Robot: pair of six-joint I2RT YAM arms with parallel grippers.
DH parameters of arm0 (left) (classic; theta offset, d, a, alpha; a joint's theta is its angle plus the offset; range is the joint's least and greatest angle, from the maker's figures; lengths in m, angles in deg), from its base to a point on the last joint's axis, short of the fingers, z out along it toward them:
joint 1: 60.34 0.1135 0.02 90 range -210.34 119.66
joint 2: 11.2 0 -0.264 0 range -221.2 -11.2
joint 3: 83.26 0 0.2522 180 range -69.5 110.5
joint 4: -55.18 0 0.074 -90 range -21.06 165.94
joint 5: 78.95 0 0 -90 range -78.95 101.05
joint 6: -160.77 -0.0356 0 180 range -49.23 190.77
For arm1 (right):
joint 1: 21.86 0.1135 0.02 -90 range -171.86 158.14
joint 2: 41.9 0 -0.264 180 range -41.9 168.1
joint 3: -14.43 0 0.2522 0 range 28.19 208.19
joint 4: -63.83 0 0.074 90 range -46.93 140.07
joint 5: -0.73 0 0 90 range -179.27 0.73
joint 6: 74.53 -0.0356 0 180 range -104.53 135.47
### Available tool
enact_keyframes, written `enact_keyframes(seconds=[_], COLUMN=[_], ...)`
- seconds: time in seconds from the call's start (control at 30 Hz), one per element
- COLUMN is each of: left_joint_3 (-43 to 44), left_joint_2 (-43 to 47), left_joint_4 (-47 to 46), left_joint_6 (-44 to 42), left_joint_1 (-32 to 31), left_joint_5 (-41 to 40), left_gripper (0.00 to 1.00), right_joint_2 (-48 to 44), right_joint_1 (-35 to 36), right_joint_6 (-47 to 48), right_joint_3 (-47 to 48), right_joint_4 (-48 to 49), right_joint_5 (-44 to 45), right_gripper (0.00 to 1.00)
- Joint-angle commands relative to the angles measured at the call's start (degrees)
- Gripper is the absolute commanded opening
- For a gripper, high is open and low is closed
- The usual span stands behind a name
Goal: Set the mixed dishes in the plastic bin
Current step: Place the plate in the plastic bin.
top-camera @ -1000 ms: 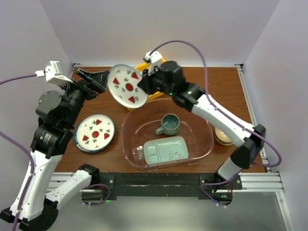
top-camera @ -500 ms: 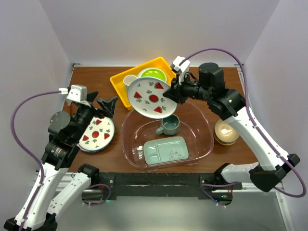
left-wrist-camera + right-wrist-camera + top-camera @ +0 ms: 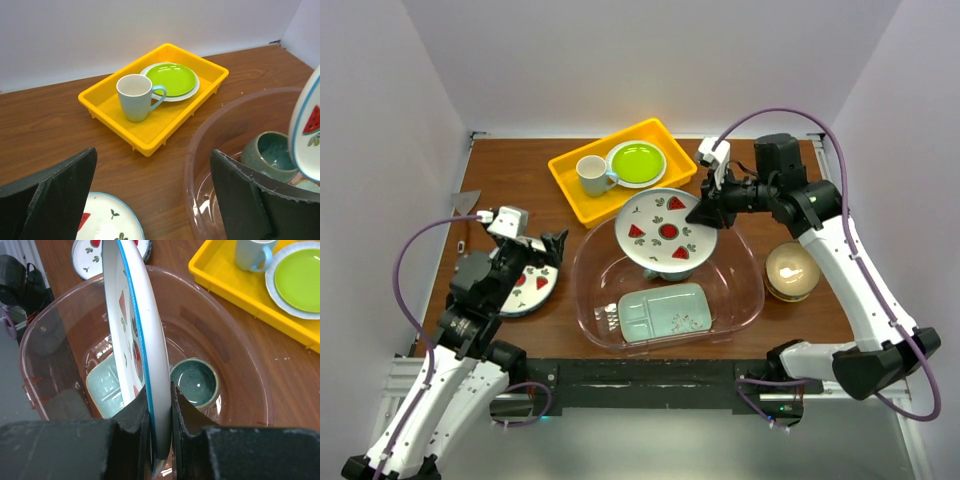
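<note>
You are pinching the plate [image 3: 667, 231] in the right claw [image 3: 704, 214] over the bin [image 3: 752, 290], left claw [image 3: 152, 160] spread; releasing now risks chipping the mug [image 3: 196, 381].

Teal mug [image 3: 195, 381]: from above we see only a sliver of it; the held plate [image 3: 668, 230] covers the rest.
Second plate [image 3: 532, 283]: from above we see it half covered by the left gripper [image 3: 542, 250].
Green tray [image 3: 105, 386]: the right wrist view shows us only a strip beside the held plate.
Held plate, left wrist view: cropped by the right edge.
</note>
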Motion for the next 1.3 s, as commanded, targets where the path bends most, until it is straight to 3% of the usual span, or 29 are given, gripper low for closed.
enact_keyframes(seconds=[0.0, 0.9, 1.27], left_joint_3=[-3.2, -4.1, -4.1], left_joint_2=[3.3, 5.4, 5.4], left_joint_4=[-5.3, -4.4, -4.4], left_joint_6=[-1.2, -0.9, -0.9], left_joint_1=[0.0, 0.0, 0.0], left_joint_5=[-1.6, -4.0, -4.3], left_gripper=[1.0, 1.0, 1.0], right_joint_2=[-2.1, -0.8, 5.7], right_joint_1=[-2.2, -4.2, -3.3], right_joint_6=[1.8, 2.8, 2.8], right_joint_3=[-0.8, -13.3, -16.1], right_joint_4=[3.0, 6.2, 7.6], right_joint_5=[-8.4, -16.2, -18.5], right_gripper=[0.0, 0.0, 0.0])
